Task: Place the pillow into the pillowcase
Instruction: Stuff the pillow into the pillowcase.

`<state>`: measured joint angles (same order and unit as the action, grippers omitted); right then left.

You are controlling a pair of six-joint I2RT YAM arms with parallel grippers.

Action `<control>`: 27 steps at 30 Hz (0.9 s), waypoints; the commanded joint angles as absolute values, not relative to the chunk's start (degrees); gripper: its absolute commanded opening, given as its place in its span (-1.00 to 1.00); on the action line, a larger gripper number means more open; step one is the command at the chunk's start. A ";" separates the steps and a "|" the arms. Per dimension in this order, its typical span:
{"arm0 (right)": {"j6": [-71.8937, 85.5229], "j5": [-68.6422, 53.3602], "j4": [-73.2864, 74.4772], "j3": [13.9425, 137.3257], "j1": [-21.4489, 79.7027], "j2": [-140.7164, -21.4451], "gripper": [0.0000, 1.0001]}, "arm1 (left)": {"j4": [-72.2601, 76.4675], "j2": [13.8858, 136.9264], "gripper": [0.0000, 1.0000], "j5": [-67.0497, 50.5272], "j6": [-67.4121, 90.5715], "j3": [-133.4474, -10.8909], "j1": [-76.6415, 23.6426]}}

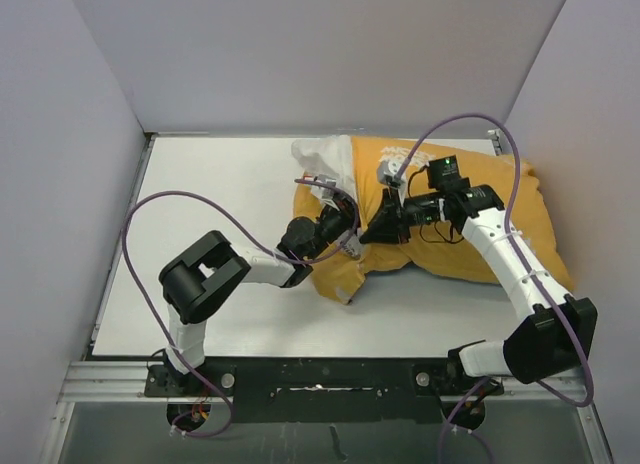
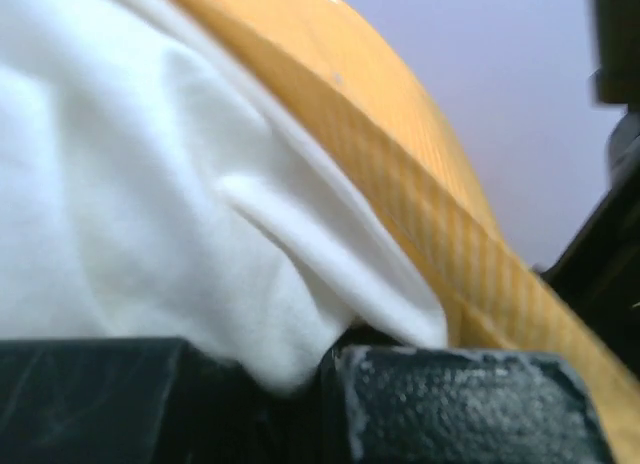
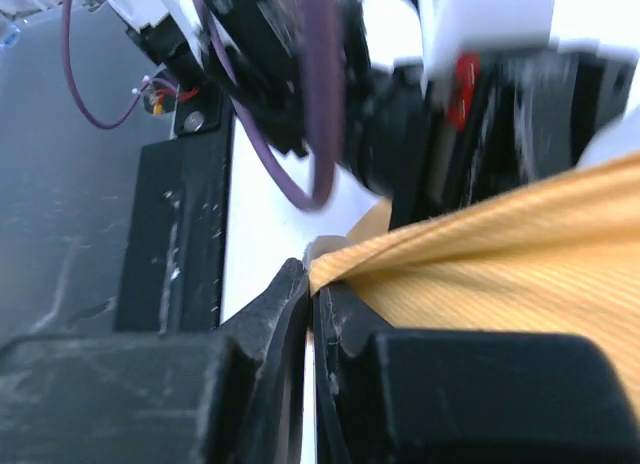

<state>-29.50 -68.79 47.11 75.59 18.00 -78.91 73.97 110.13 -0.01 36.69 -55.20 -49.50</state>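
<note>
The pillowcase point(image 1: 530, 214) lies mustard-yellow side up at the centre right of the table, bulging. The white pillow point(image 1: 322, 156) sticks out of its far left end. My left gripper point(image 1: 345, 229) is at the case's left edge. In the left wrist view it point(image 2: 310, 384) is shut on a fold of the white pillow point(image 2: 150, 184), beside the yellow case point(image 2: 400, 164). My right gripper point(image 1: 368, 234) is right next to it. In the right wrist view it point(image 3: 312, 284) is shut on the case's yellow edge point(image 3: 500, 274). The blue printed side is hidden.
The two grippers almost touch above the case's left edge. The left arm's wrist and purple cable point(image 3: 300, 94) fill the right wrist view. Grey walls point(image 1: 60, 184) close in the white table point(image 1: 220, 194) on three sides. The black base rail point(image 1: 320, 379) runs along the near edge.
</note>
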 commanded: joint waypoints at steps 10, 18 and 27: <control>-59.59 -61.63 80.26 75.89 16.98 -70.96 -0.15 | 86.84 119.78 -1.00 -5.63 42.35 -56.21 -53.96; -33.03 -49.24 65.25 92.92 14.02 -66.50 0.98 | 86.84 121.95 -1.00 -10.17 42.93 -59.24 -54.13; -4.78 -18.07 41.12 91.62 16.11 -78.25 0.96 | 86.84 125.07 -1.00 -13.64 38.72 -63.96 -55.84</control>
<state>-19.68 -35.40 53.74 92.62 14.02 -71.99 82.98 123.13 -9.23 41.21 -59.29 -53.06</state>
